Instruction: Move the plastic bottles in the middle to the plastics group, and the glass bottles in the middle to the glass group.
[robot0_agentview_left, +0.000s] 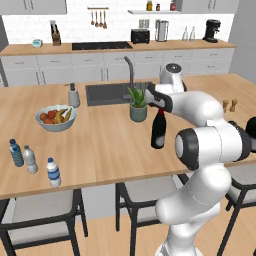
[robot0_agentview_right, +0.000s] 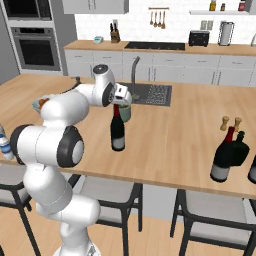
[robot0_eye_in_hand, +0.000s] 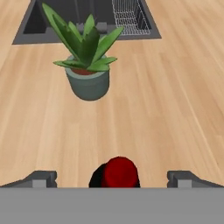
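Observation:
A tall dark wine bottle (robot0_agentview_left: 158, 131) (robot0_agentview_right: 118, 132) with a red foil top (robot0_eye_in_hand: 119, 171) stands upright mid-counter, just in front of the potted plant. My gripper (robot0_agentview_left: 159, 106) (robot0_agentview_right: 119, 104) (robot0_eye_in_hand: 113, 178) hovers right over its top, open, with one fingertip (robot0_eye_in_hand: 41, 178) far to each side of the cap and not touching it. The small blue-capped, blue-labelled plastic bottle (robot0_agentview_left: 53, 172) stands at the counter's front left, beside the plastics group: a blue-tinted bottle (robot0_agentview_left: 16, 152) and a clear greyish one (robot0_agentview_left: 30, 160). At the right stands the glass group (robot0_agentview_right: 240, 148), with another red-topped dark bottle (robot0_agentview_right: 221, 161) among it.
A potted plant (robot0_agentview_left: 138, 106) (robot0_eye_in_hand: 87, 70) stands just behind the wine bottle, before the sink (robot0_agentview_left: 105, 93) (robot0_eye_in_hand: 65, 22). A fruit bowl (robot0_agentview_left: 55, 118) and soap dispenser (robot0_agentview_left: 74, 96) are to the left. Salt and pepper shakers (robot0_agentview_right: 230, 123) sit on the right. Stools line the front edge.

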